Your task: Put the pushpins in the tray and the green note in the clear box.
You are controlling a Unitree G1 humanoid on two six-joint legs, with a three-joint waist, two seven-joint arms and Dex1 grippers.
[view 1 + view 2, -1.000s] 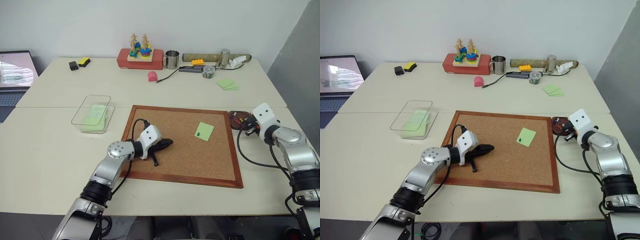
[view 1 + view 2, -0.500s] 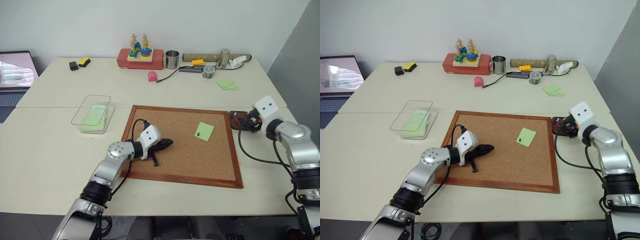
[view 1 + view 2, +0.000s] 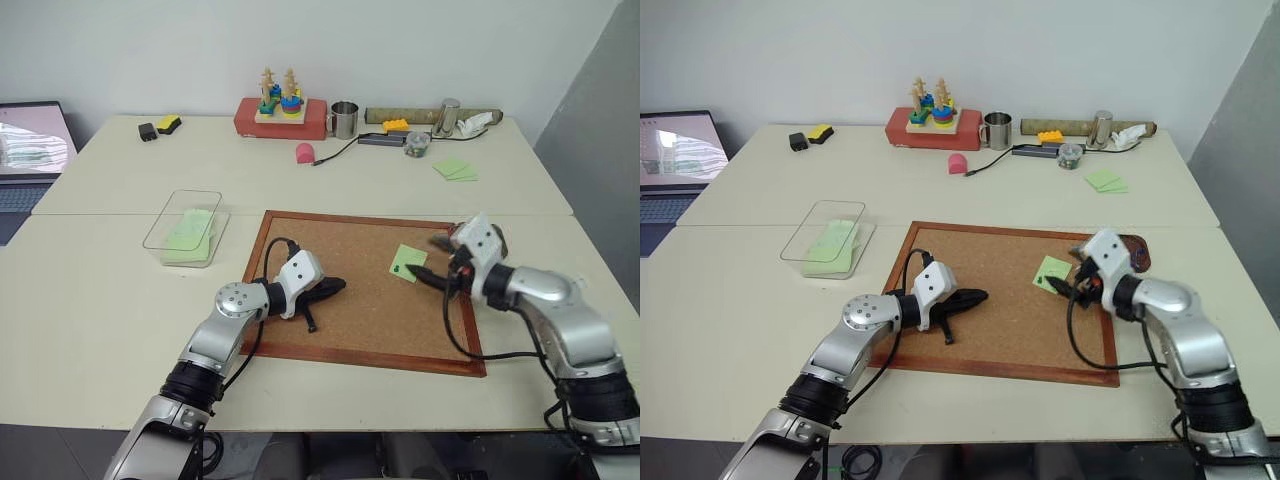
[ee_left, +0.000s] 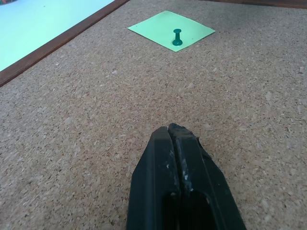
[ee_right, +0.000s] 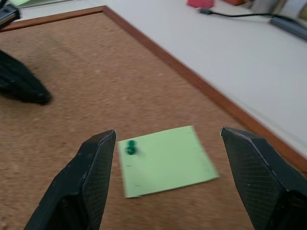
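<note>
- My right gripper [image 5: 165, 179] has swung from the tray [image 3: 1137, 250] to the green note [image 5: 165, 160], fingers wide apart.
- Left gripper [image 4: 180, 143] unmoved, pressed together on the corkboard [image 3: 350, 320].
- A green pushpin [image 5: 130, 147] pins the note; my arm half hides the tray.

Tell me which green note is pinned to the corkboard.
The single green note before the right pincer, held by a green pushpin; others lie in the clear box and on the table.

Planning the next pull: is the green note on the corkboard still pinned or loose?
Pinned: a green pushpin stands upright in the green note.
</note>
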